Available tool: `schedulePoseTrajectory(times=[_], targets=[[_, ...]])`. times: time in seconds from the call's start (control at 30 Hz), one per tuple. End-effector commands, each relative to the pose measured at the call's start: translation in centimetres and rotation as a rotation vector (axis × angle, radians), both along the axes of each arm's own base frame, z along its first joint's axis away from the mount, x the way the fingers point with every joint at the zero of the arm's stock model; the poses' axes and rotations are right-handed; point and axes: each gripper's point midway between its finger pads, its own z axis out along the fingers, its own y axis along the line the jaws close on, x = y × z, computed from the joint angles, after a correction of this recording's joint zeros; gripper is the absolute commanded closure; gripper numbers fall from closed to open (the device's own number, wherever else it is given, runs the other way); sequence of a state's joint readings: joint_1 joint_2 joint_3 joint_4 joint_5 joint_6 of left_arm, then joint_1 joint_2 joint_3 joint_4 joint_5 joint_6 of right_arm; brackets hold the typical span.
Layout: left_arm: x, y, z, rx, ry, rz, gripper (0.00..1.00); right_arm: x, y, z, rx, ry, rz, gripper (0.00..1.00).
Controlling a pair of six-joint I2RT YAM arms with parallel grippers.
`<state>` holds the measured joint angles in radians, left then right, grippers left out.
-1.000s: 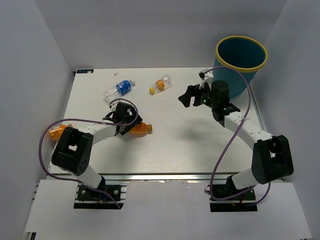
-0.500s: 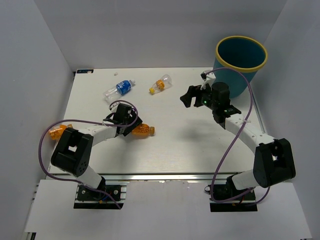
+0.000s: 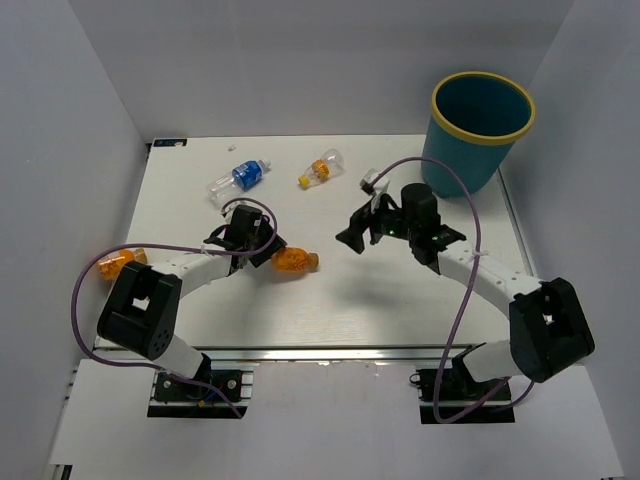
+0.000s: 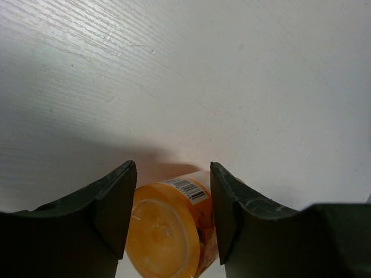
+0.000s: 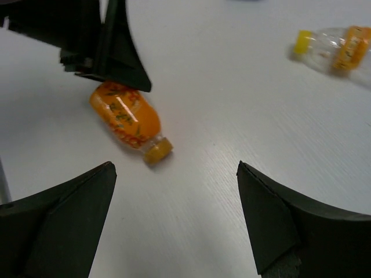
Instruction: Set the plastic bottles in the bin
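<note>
An orange-filled plastic bottle point(image 3: 293, 262) with a yellow cap lies on the white table left of centre. My left gripper point(image 3: 268, 252) is closing around its base end. In the left wrist view both fingers are at the sides of the bottle point(image 4: 168, 231), either side of the left gripper point(image 4: 173, 168). My right gripper point(image 3: 358, 222) hovers wide open over the middle of the table, holding nothing. In the right wrist view the right gripper point(image 5: 175, 168) looks down at that bottle point(image 5: 122, 116). The teal bin point(image 3: 470, 155) with a yellow rim stands at the back right.
A clear bottle with a blue label point(image 3: 240, 176) and a clear bottle with a yellow cap point(image 3: 321, 168) lie at the back. The latter bottle point(image 5: 336, 45) also shows in the right wrist view. Another orange bottle point(image 3: 112, 264) lies at the left edge, by the wall.
My left gripper has started closing on the orange bottle, which shifted slightly right. My right arm swung left and toward the table's centre, away from the bin, staying open.
</note>
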<state>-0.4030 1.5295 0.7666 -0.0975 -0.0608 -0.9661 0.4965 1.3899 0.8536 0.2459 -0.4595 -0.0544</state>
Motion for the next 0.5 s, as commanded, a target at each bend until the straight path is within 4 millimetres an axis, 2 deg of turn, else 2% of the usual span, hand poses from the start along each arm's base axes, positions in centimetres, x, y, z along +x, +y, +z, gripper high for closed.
schedulePoseTrajectory(times=[0.0, 0.13, 0.27, 0.4, 0.47], targets=[[0.4, -1.1, 2.1, -0.038, -0.059, -0.048, 0.54, -2.5, 2.5, 1.4, -0.022, -0.187, 0.218, 0.11], [0.5, -1.2, 1.9, -0.031, -0.055, -0.055, 0.54, -5.3, 4.7, -0.5, -0.086, -0.318, 0.422, 0.11], [0.4, -1.4, 1.6, -0.033, -0.048, -0.066, 0.56, -5.1, 6.8, -2.2, -0.14, -0.347, 0.505, 0.11], [0.3, -1.8, 1.5, -0.035, -0.047, -0.082, 0.56, -5.1, 9.2, -5.3, -0.215, -0.297, 0.598, 0.11], [0.3, -1.8, 1.4, -0.033, -0.045, -0.083, 0.56, -5.0, 10.0, -6.0, -0.255, -0.327, 0.602, 0.11]])
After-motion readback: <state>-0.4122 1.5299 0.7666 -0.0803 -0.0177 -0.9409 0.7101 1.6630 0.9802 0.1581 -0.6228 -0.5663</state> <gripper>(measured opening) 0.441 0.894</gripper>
